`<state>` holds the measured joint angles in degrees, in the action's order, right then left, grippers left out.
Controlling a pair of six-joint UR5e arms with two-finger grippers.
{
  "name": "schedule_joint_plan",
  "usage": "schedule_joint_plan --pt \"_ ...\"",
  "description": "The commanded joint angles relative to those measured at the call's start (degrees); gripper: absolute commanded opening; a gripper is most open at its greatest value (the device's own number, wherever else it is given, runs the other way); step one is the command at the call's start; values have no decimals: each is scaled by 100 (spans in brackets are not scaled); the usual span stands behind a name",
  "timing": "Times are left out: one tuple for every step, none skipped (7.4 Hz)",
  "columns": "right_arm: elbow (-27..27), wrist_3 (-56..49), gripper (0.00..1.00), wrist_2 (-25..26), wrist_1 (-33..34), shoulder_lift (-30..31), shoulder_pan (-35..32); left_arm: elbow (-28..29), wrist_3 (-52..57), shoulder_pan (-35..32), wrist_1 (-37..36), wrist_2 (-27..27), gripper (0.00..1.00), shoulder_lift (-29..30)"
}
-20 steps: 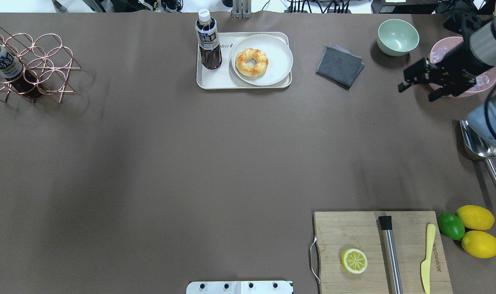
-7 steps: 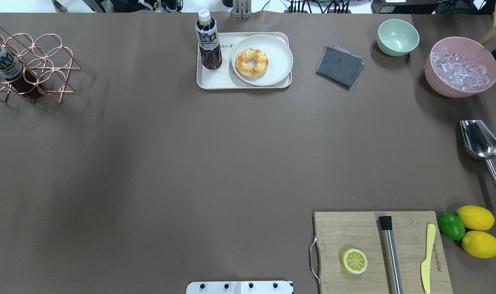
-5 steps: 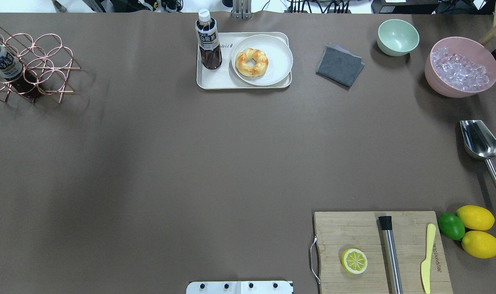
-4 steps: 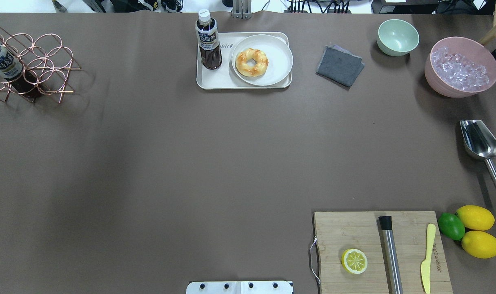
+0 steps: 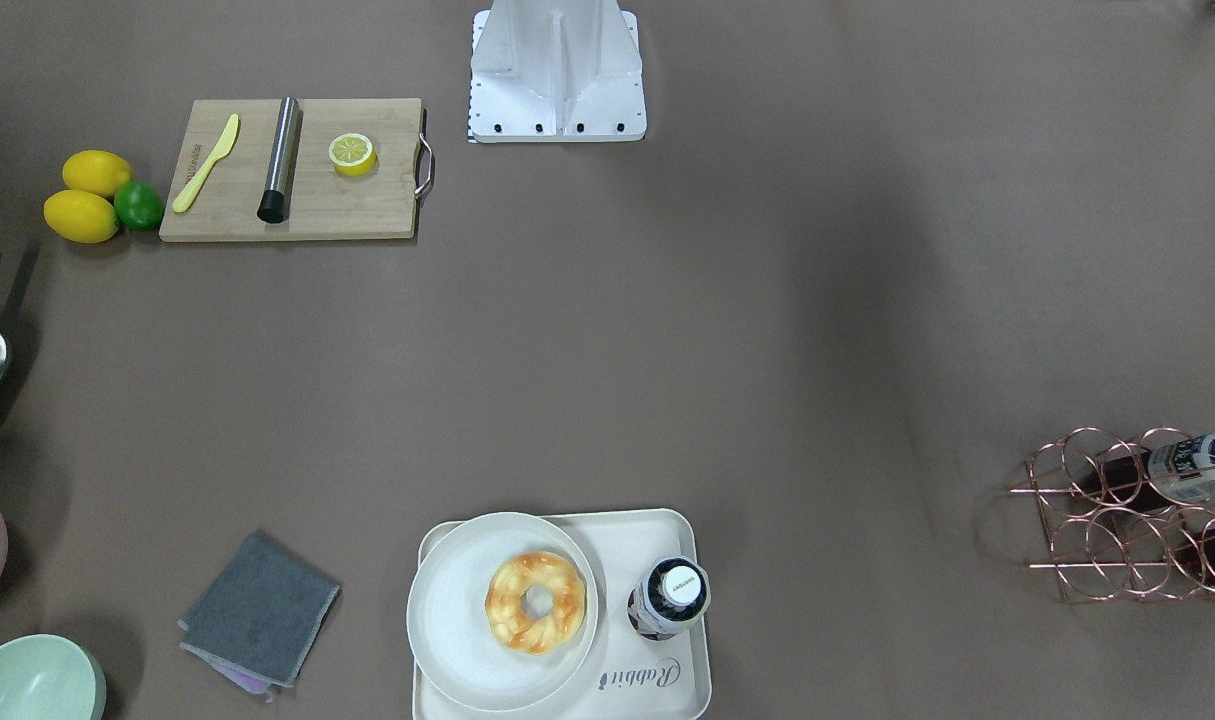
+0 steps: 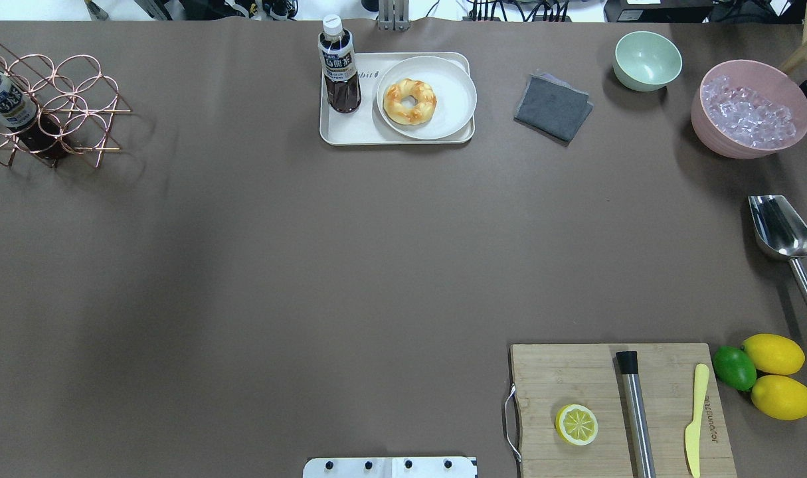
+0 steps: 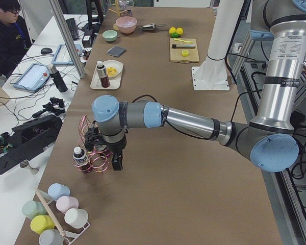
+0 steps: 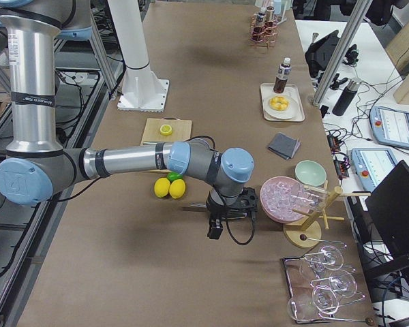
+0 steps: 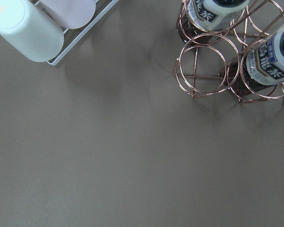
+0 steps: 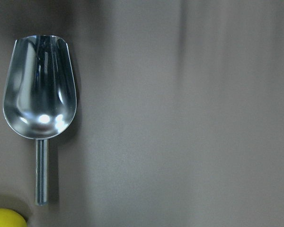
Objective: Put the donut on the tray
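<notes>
The donut (image 6: 410,101) lies on a round plate (image 6: 453,93) inside the tray (image 6: 350,133) at the table's far edge, beside a tea bottle (image 6: 339,66). Whether the left tool (image 7: 104,153) or right tool (image 8: 217,221) is open, I cannot tell. A reach there risks toppling that bottle.

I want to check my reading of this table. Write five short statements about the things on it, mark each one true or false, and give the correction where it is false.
1. The donut lies on a round plate, and the plate sits on the tray. True.
2. The bottle lies on its side on the tray. False: it stands upright on the tray, beside the plate.
3. The halved lemon rests on the cutting board. True.
4. The pink bowl is empty. False: it holds ice cubes.
5. The grey cloth lies on the tray. False: it lies on the table, apart from the tray.
</notes>
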<state>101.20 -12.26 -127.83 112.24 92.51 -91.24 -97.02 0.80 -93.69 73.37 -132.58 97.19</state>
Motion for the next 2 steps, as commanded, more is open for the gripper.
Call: schedule_joint_plan --pt "-22 -4 100 -5 0 -14 1 7 8 0 -7 4 98 -51" --pt "-30 -4 100 -5 0 -23 1 -1 8 8 -7 4 98 -69"
